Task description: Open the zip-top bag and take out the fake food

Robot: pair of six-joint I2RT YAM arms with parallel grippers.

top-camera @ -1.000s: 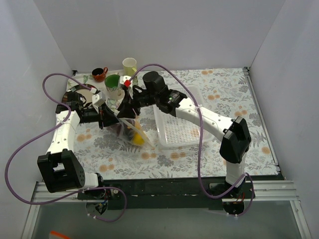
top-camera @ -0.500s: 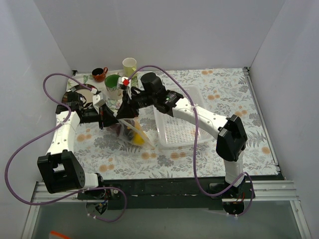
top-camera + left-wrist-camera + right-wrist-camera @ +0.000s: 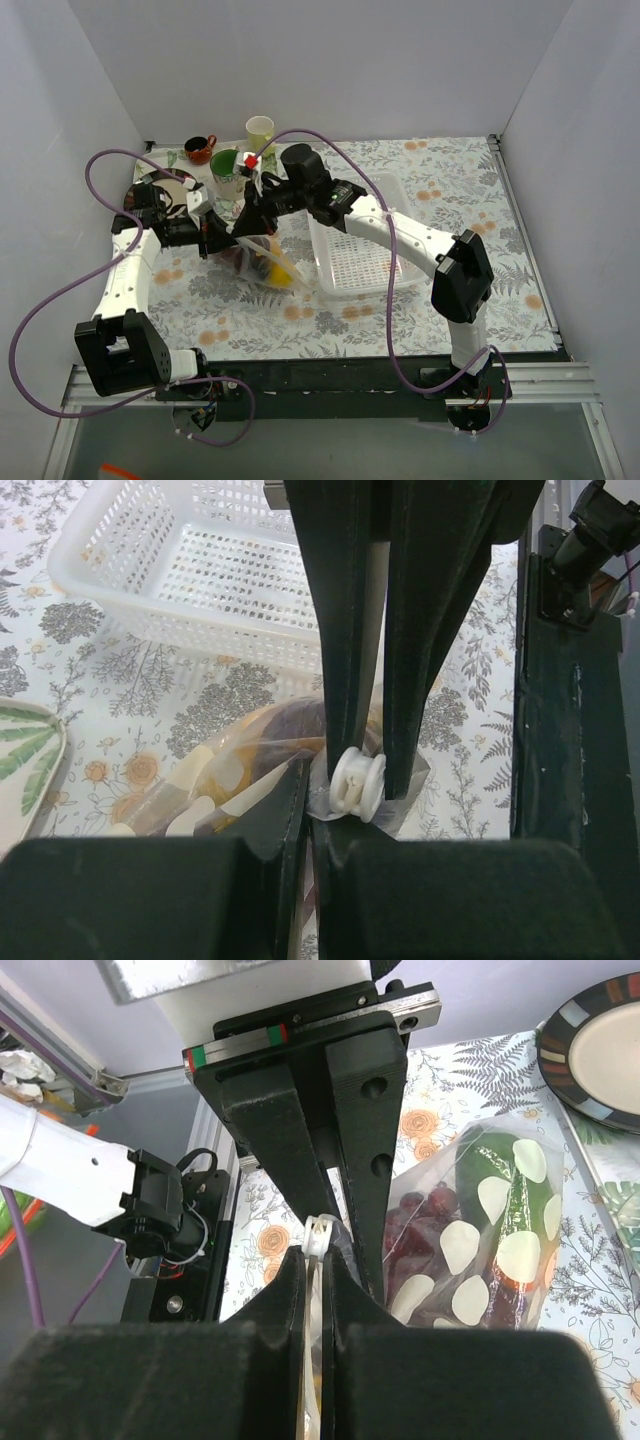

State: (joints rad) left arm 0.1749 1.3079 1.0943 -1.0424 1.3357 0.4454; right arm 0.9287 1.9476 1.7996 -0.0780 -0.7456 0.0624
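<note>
The clear, floppy bag (image 3: 480,1230), printed with white dots, sits crumpled at the left-middle of the flower-patterned surface (image 3: 450,180), just left of the white perforated basket (image 3: 200,570). The left end effector (image 3: 308,815) is pinched together on its top strip. The right end effector (image 3: 318,1272) is clamped on the same strip beside the round white slider (image 3: 358,783). Glossy toy food (image 3: 425,1222) bulges inside.
</note>
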